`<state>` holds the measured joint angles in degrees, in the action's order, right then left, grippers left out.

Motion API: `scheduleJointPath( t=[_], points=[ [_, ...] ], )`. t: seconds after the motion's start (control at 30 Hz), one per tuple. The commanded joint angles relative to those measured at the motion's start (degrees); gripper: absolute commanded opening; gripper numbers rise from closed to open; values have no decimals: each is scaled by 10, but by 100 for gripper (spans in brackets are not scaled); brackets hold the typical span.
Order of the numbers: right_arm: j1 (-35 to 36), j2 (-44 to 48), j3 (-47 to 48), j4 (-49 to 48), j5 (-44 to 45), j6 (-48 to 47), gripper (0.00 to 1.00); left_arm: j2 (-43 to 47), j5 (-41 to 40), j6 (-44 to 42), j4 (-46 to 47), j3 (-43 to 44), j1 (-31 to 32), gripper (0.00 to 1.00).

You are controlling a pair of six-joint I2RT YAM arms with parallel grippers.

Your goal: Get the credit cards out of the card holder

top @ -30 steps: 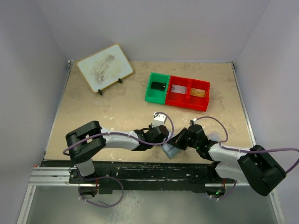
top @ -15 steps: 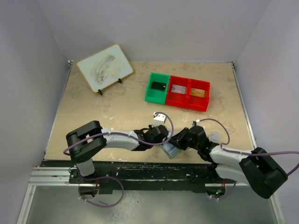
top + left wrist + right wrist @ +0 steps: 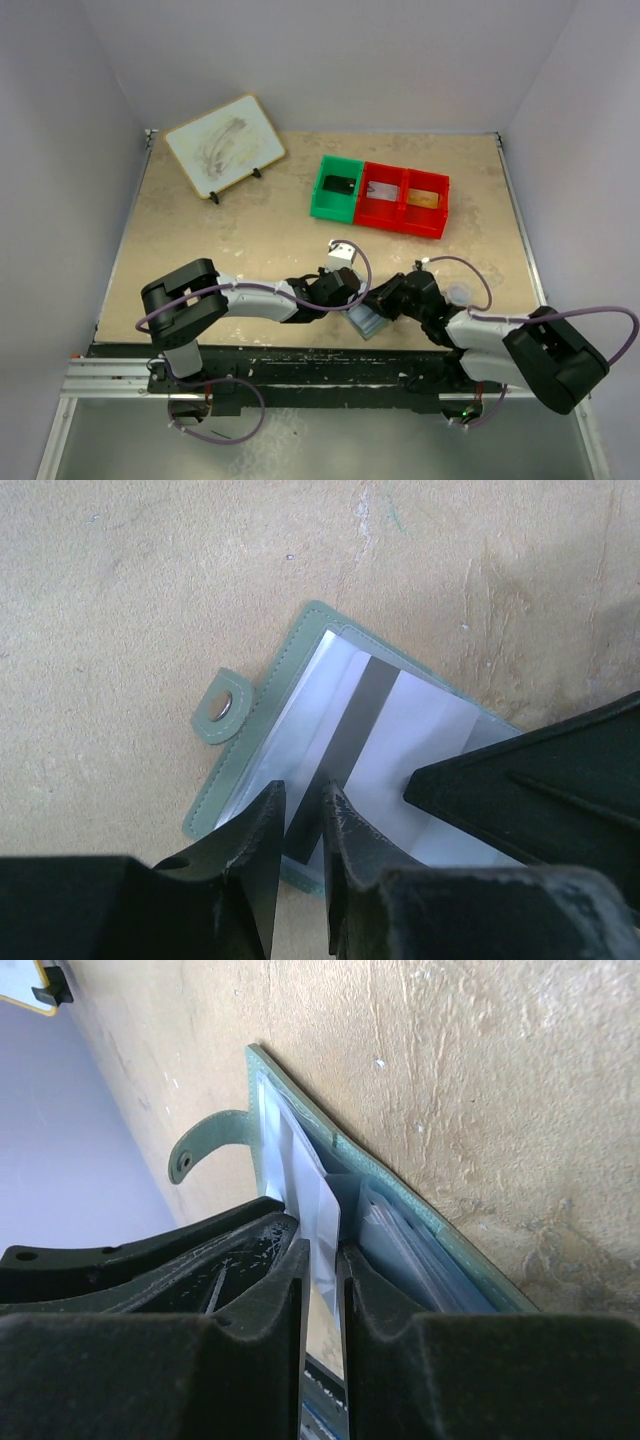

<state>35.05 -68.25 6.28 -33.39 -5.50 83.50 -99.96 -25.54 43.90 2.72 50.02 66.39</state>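
The small grey-green fold-open card holder (image 3: 367, 322) lies open, pale clear-pocketed inside up, at the lower centre of the top view. It is close to the near edge of the beige table (image 3: 250, 240), with a claw on each side.

The left claw (image 3: 301, 790) comes at it from the left. Its jaws are drawn to a slim gap over the holder's near edge, and whether they nip that edge I cannot tell. In the left wrist view the holder's long axis runs from upper left to lower right, and its round snap tab (image 3: 225, 706) sticks out at centre left.

The right claw (image 3: 320, 1250) is the one engaged. A pale thin sheet (image 3: 312, 1195) stands up out of the holder and runs between its closed jaws – card or pocket leaf, I cannot tell.

Judging from this, the pull should follow the sheet's plane. Bare table lies toward the green and red plastic bins (image 3: 380, 195) in the upper centre – the table's edge is just below.
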Motion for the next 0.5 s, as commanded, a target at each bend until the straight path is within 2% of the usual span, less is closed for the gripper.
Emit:
scheduleJointPath(
  t=[0.0,0.23,0.47],
  points=[
    [1,9,-11,-19,46,6,19,-4,38,-3,-9,-5,1,18],
    [1,-5,8,-25,15,-23,18,-3,39,-3,-11,1,1,18],
    [1,2,12,-29,-8,-55,9,1,22,3,-23,5,1,18]
  ],
)
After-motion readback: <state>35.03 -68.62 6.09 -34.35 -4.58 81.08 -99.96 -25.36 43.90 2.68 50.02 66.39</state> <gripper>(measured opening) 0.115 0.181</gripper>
